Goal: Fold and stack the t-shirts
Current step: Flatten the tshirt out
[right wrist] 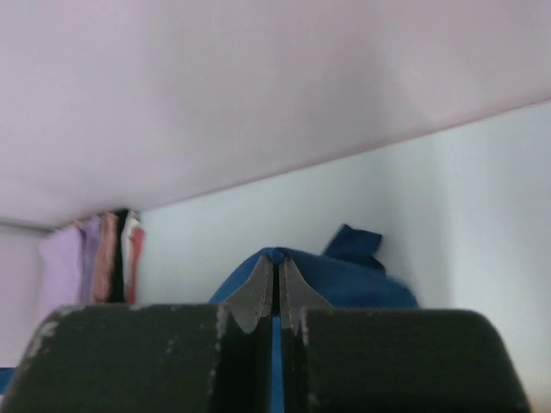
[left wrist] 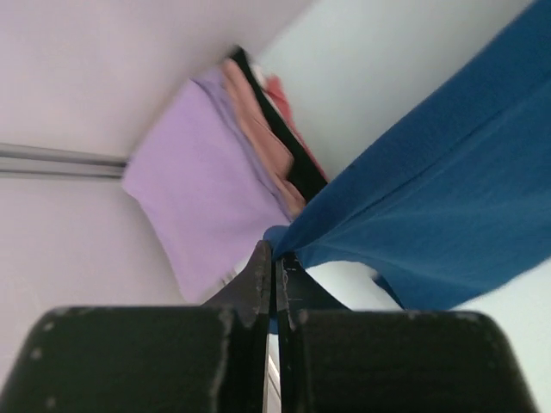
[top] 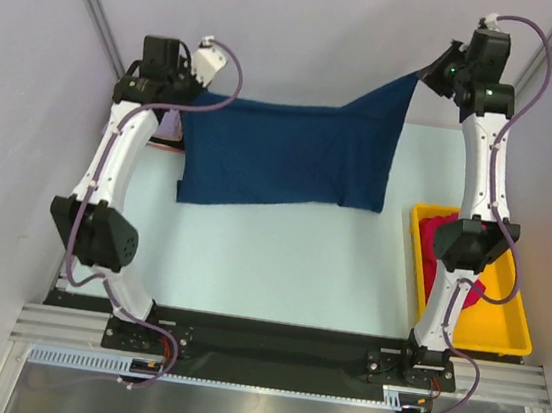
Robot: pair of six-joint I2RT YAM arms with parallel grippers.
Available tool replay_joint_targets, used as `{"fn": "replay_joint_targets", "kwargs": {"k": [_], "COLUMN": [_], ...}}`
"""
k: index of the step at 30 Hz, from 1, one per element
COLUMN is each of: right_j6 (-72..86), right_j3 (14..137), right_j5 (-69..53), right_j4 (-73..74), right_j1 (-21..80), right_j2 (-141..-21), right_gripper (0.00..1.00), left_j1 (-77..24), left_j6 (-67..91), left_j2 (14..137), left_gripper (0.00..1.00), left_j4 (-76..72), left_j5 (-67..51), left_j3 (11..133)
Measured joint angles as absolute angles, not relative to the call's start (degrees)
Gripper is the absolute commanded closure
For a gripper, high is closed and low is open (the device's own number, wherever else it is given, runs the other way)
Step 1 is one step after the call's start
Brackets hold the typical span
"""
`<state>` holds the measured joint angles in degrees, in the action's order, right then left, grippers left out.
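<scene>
My left pincer [left wrist: 274, 261] and right pincer [right wrist: 275, 268] each pinched shut on a corner of the navy t-shirt [top: 287, 158] above the table's [top: 279, 267] far edge. It looked soft, light and sagging, so corners seemed the right hold.

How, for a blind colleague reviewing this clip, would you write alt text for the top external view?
A navy t-shirt hangs stretched between the left tool and the right tool, each shut on a corner, over a table. A yellow tray holding crimson cloth sits at right.
</scene>
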<state>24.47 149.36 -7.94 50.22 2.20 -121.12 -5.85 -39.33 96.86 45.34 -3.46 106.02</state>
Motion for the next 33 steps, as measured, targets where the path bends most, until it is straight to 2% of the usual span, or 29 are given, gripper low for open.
{"fn": "replay_joint_targets", "kwargs": {"k": [4,8,11,16,19,23,29,33], "right_j6": [32.84,37.23,39.70,39.86,37.52,32.36,26.24,26.52], "right_j3": [144.29,150.02,151.50,151.02,145.25,127.15,86.94,68.99], "right_j5": [-9.37,-8.82,-8.91,-10.07,-11.35,-12.19,-8.08,-4.60], "right_j4": [36.99,28.82,21.74,17.93,18.70,22.20,27.33,34.11], "right_j1": [-1.63,-4.43,-6.09,-8.93,-9.41,-8.73,-2.87,3.16], "right_j2": [-121.01,-121.19,-118.69,-113.43,-108.51,-98.06,-75.05,-61.19], "right_gripper": [1.00,1.00,1.00,1.00,1.00,1.00,1.00,1.00], "left_j1": [-5.85,-5.87,-6.00,-6.48,-6.70,-6.68,-6.48,-6.31], "left_j6": [-36.40,-34.94,-35.46,-37.71,-38.37,-38.85,-42.63,-45.15], "left_j2": [104.68,112.22,113.14,112.57,110.08,102.69,87.02,78.30], "left_gripper": [1.00,0.99,0.98,0.99,0.99,0.97,0.99,1.00], "left_j4": [40.77,36.73,31.86,25.82,24.27,23.92,24.82,26.92], "left_j5": [0.82,2.92,3.44,3.38,3.20,1.91,-2.11,-2.76], "left_j3": [118.34,135.50,140.20,140.11,133.29,115.22,80.68,63.83]}}
